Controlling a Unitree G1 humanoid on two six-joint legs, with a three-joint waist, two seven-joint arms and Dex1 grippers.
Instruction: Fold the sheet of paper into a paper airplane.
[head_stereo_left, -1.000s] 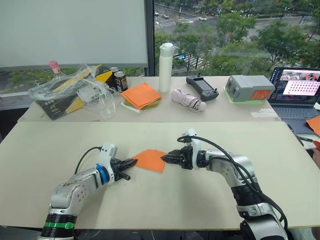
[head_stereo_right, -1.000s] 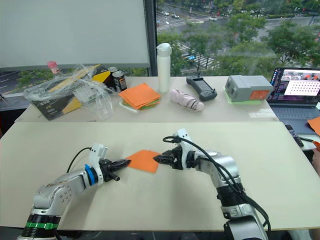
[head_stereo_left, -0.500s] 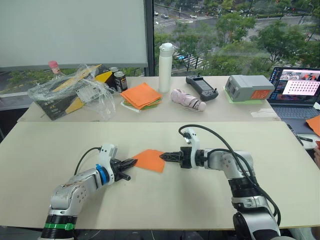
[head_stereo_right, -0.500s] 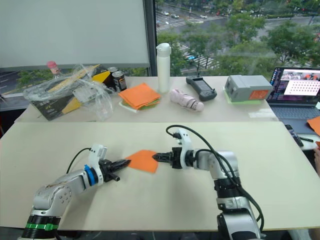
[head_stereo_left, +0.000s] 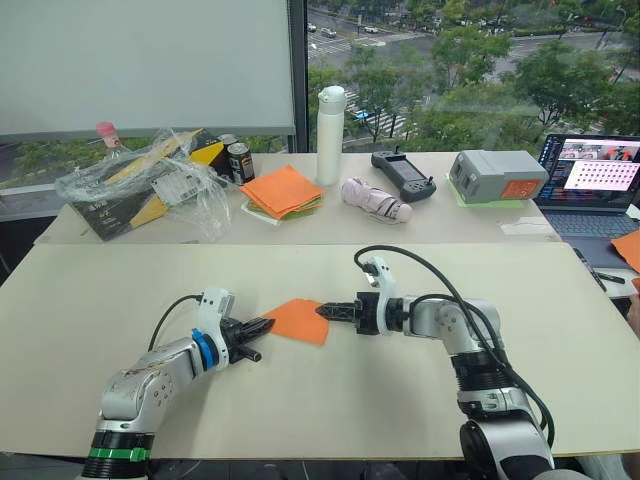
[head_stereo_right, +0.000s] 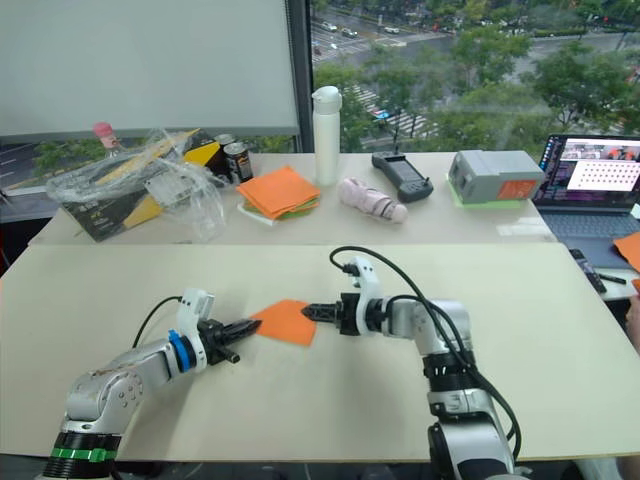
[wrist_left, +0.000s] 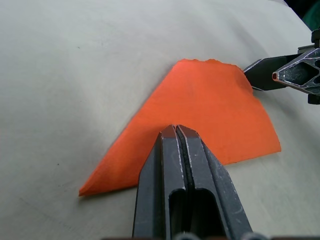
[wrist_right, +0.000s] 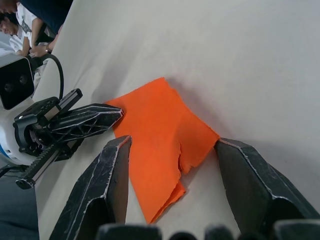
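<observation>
left gripper: fingers pressed together, pressing down on top of the paper; same hold as a second ago
right gripper: fingers spread wide, nothing between them; the paper's far corner lies in the gap, touching neither finger as far as I can tell
right arm change: over the last second the wrist has rolled, so the cable loop now stands up over it, and the tip has crept in until it sits just at the paper's right edge
paper: partly folded, a flat wedge with a ragged, layered far edge, lying on the near table between the two grippers; it has not shifted
what it means: my reading is that the left is anchoring while the right lines up to nip the far corner, so the next crease is set up but not begun; no nose or wings yet, so the airplane is far off
risk: the layers at the torn edge may splay if the right closes on just one of them
far table: stack of orange and green sheets, white bottle, laptop, untouched
</observation>
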